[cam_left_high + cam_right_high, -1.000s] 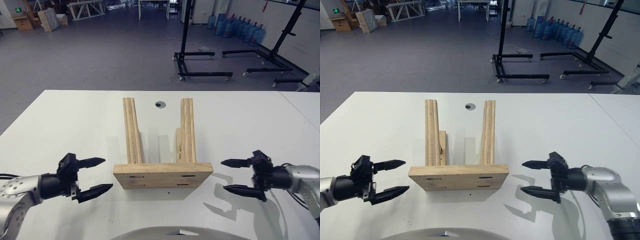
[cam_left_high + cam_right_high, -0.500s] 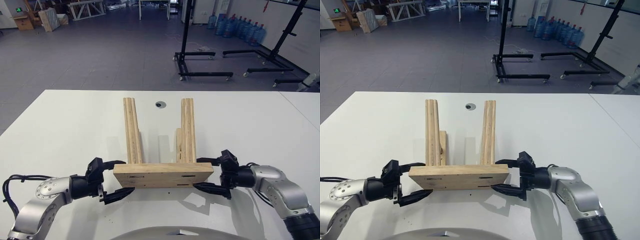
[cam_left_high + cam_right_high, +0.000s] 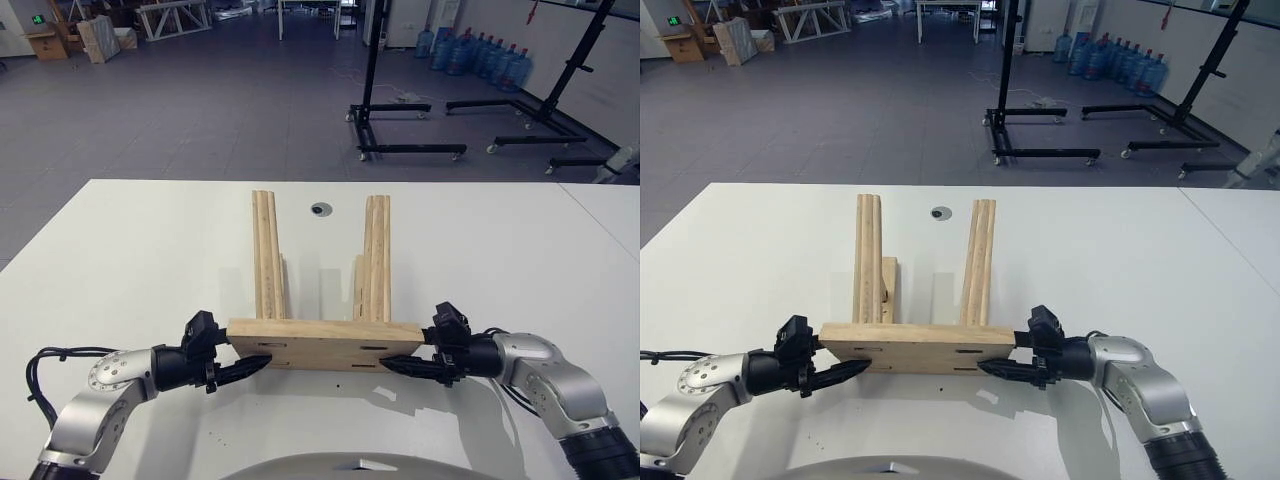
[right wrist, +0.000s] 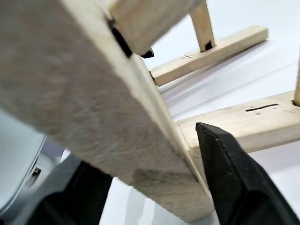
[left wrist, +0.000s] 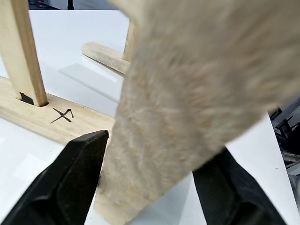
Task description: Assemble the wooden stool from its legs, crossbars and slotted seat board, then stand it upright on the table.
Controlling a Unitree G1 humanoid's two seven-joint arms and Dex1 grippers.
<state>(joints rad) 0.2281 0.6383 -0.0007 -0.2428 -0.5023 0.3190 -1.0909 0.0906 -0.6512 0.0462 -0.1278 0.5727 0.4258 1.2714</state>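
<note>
**Tipping the assembled stool up by its seat board**

The stool is lying on its side near the middle of the table (image 3: 130, 250), already put together. The slotted seat board (image 3: 325, 343) is standing on edge at the near end. The two upper legs, the left leg (image 3: 266, 255) and the right leg (image 3: 377, 257), are running away toward the far side, and a crossbar (image 3: 888, 288) is showing between the legs on one side.

The left gripper (image 3: 236, 352) is clamping the board's left end and the right gripper (image 3: 408, 352) is clamping its right end. Each pair of fingers is straddling the board's thickness and pressing on it.

Assembly is looking finished, so the step in hand is probably the last one, standing the stool upright. The next move is calling for both arms to rotate the board together, swinging the leg ends down to the table. Uneven lifting risks twisting the joints.

As for containers, the board's slots are holding the leg ends. Blue water jugs (image 3: 480, 50) are standing on the floor far right, their fill impossible to tell.
</note>
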